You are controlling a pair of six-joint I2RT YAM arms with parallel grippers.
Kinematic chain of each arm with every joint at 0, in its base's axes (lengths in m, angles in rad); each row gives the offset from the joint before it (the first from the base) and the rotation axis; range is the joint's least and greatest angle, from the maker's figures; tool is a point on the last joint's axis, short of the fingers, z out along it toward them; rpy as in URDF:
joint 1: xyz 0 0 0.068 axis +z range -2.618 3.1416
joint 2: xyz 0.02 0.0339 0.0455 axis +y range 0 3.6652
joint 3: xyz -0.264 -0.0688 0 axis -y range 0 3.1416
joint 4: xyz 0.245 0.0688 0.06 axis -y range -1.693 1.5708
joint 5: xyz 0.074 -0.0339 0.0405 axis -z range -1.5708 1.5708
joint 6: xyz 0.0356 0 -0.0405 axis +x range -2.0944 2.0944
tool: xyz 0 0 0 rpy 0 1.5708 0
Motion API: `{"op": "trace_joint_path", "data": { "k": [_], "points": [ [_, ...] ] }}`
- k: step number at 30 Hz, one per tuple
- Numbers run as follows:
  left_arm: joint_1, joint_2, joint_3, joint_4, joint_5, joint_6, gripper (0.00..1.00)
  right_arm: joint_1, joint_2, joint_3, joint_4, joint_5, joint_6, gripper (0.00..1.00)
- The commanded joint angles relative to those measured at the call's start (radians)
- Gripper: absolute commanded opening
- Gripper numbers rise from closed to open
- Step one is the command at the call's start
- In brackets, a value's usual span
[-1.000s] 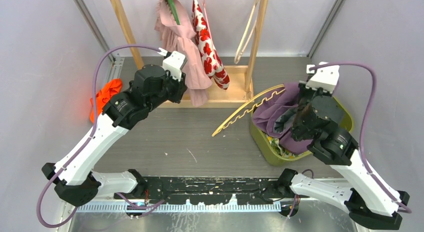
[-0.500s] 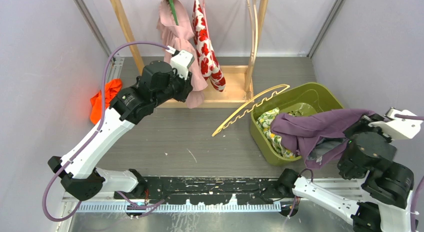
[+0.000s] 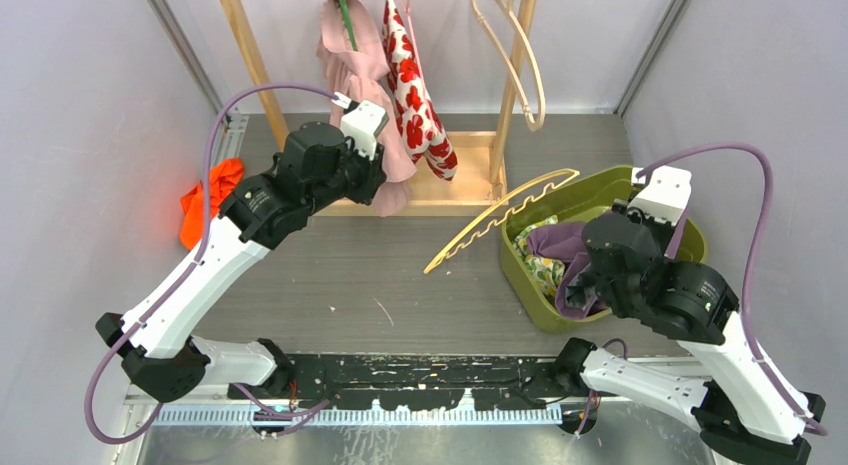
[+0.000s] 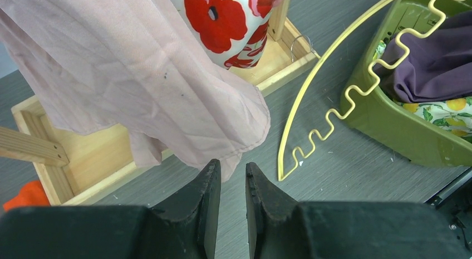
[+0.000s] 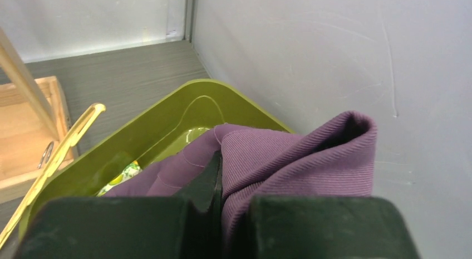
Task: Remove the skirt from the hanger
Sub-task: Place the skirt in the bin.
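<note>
- Olive-green plastic bin [image 4: 412,136] taken as landmark; stands on grey wood-grain bench [image 3: 400,275].
- Purple ribbed fabric skirt [image 5: 300,153]: off its hanger, bunched above and inside the bin, lower folds draped onto a lemon-print cloth [image 4: 451,108] in the bin.
- Right gripper [image 5: 220,175]: directly above the bin, jaws clamped together on a raised fold of the skirt.
- Yellow plastic hanger with wavy lower edge [image 3: 460,243]: bare, lying on the bench just left of the bin, one end resting on the bin's rim, other end pointing away from it.
- Left gripper [image 4: 231,170]: well left of the bin, above the bench; jaws narrowly apart, nothing between them.
- Pale pink hanging garment [image 4: 139,86]: well left of the bin, hem just beyond the left jaw tips, not touching.
- White garment with red poppy print [image 4: 222,19]: hanging between the pink garment and the bin.
- Shallow wooden rack base [image 4: 89,159]: under both hanging garments, to the bin's far left.
- Crumpled orange cloth [image 3: 208,195]: farthest from the bin, at the bench's left edge.
</note>
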State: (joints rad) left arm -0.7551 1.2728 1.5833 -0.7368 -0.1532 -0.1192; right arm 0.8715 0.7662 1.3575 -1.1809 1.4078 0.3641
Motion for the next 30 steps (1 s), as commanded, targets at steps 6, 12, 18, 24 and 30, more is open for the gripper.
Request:
{"op": "trace_joint_path", "data": {
  "k": [6,12,18,24,30],
  "points": [
    [0.0,-0.02,-0.002,0.053,0.002,0.008,0.24,-0.002,0.07,0.123,-0.069,-0.053,-0.018,0.01],
    [0.002,-0.022,-0.003,0.058,0.002,0.009,0.24,-0.008,0.05,0.076,-0.068,-0.056,0.011,0.24],
    [0.002,-0.017,-0.001,0.043,-0.002,0.013,0.24,-0.016,0.07,0.096,-0.077,-0.006,0.017,0.8],
    [0.001,-0.01,0.012,0.043,-0.002,0.017,0.24,-0.017,0.07,0.144,-0.018,-0.027,-0.065,0.79],
    [0.001,-0.011,0.027,0.045,0.005,0.018,0.24,-0.017,0.236,0.37,-0.048,-0.331,-0.299,0.81]
  ]
}}
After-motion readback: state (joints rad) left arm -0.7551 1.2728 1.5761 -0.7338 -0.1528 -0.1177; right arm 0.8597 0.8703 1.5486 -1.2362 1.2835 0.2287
